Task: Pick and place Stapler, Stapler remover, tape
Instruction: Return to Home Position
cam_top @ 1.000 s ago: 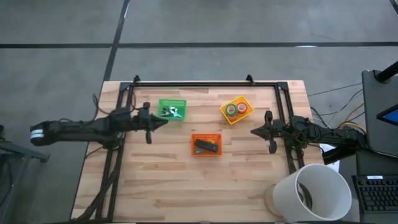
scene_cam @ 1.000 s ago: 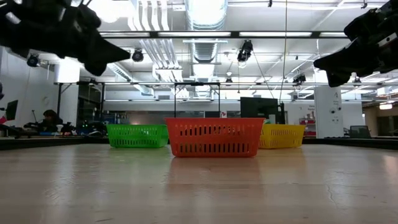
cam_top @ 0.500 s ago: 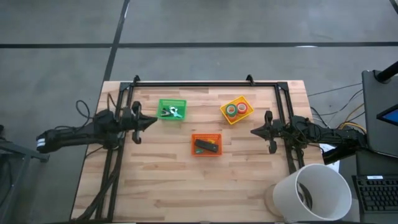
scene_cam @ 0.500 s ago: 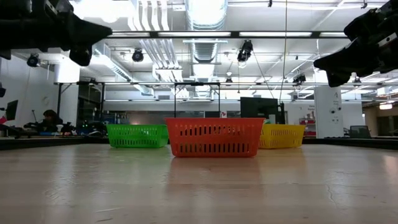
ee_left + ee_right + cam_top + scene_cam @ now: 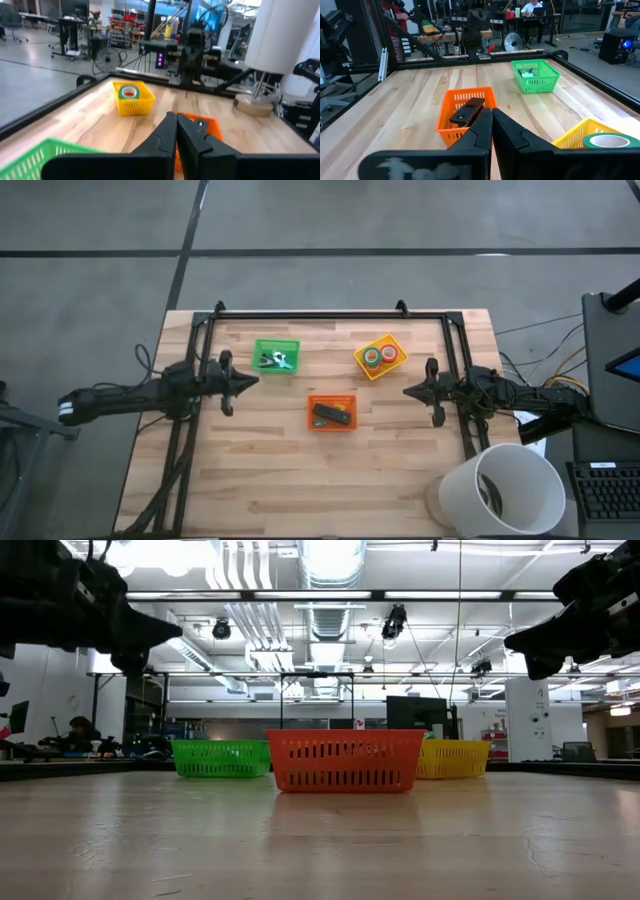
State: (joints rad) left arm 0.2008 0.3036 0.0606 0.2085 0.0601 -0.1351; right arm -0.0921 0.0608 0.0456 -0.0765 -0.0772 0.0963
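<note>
The black stapler (image 5: 330, 415) lies in the orange basket (image 5: 331, 399) at mid-table and also shows in the right wrist view (image 5: 467, 111). Tape rolls (image 5: 378, 356) sit in the yellow basket (image 5: 392, 366); one green roll (image 5: 129, 92) shows in the left wrist view. Small pale and green pieces, perhaps the stapler remover (image 5: 275, 360), lie in the green basket (image 5: 277, 345). My left gripper (image 5: 255, 380) hovers shut, left of the green basket. My right gripper (image 5: 405, 391) hovers shut, right of the orange basket. Both hang well above the table (image 5: 175, 632) (image 5: 510, 640).
A black metal frame (image 5: 320, 315) runs along the far edge and down both sides of the table. A white cylindrical tub (image 5: 505, 490) stands at the near right corner. Bare wood (image 5: 320, 480) spans the near half of the table.
My left gripper has drawn back from the green basket toward the table's left edge, staying above the table with its fingers shut. The right arm and the baskets have kept still.
</note>
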